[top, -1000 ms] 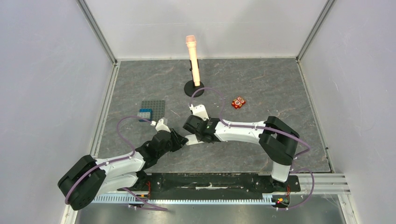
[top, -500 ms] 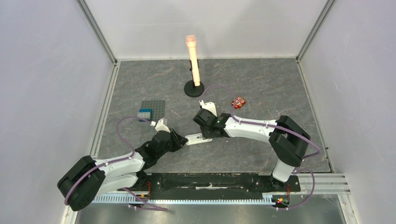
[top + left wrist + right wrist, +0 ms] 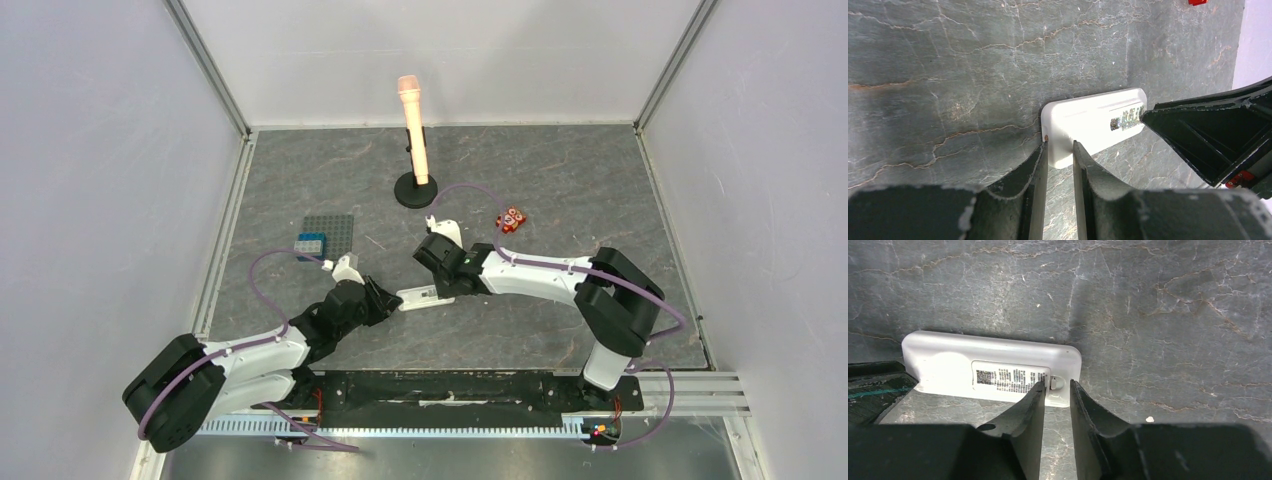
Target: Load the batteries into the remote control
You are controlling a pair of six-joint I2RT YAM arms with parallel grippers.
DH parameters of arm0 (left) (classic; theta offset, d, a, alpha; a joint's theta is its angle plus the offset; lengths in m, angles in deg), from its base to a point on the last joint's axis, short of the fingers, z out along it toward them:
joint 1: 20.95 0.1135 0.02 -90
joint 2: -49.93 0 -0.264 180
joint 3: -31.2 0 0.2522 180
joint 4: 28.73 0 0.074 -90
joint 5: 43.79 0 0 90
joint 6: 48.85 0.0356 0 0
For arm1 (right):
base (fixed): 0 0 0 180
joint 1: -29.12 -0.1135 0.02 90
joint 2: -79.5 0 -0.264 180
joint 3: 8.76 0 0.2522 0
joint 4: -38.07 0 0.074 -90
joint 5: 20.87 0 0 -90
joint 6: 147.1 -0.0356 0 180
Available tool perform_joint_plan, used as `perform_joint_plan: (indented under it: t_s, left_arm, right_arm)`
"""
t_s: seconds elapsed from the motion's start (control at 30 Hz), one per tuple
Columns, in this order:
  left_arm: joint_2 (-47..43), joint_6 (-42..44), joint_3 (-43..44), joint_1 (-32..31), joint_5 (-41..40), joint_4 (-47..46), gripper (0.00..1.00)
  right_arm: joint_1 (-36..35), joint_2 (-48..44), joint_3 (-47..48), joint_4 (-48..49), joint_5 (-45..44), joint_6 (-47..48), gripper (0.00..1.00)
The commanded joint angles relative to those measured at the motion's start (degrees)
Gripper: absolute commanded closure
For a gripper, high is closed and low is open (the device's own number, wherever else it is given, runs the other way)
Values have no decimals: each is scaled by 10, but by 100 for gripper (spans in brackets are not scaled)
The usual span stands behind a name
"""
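Shifted since a second ago: right gripper (image 3: 1057, 385), off the middle of the remote control (image 3: 993, 365) and out to its right end, jaws drawn closer together. Lies flat on the grey stone-patterned table (image 3: 600, 180), back side up with a printed label (image 3: 1010, 376) showing, near the front middle between the two arms. At its right end, a small white tab (image 3: 1058, 382) sitting in the narrow gap between the right fingertips; pinching it or only framing it, cannot tell. At its other end, left gripper (image 3: 1059, 150) slightly open at the corner, touching it or not, cannot tell. Further out, to the back left, a grey studded plate (image 3: 332, 228) with a blue brick (image 3: 310, 243) at its near left corner. To the back right, well apart from the remote, a small red block (image 3: 512, 219). Beyond, near the rear wall, a peach-coloured microphone (image 3: 412, 120) upright on a round black base (image 3: 415, 190)
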Motion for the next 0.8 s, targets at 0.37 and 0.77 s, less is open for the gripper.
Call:
perform_joint_plan:
  t_s: [0.37,0.77]
  left_arm:
    - [-1,18,-3,-2,-21,-5,69]
    - [3,19,-4,-2,-6,-22,69]
  right_arm:
    - [1,46,-45,-8,57,5,82]
    - [5,31,-85,48,150,-26,91]
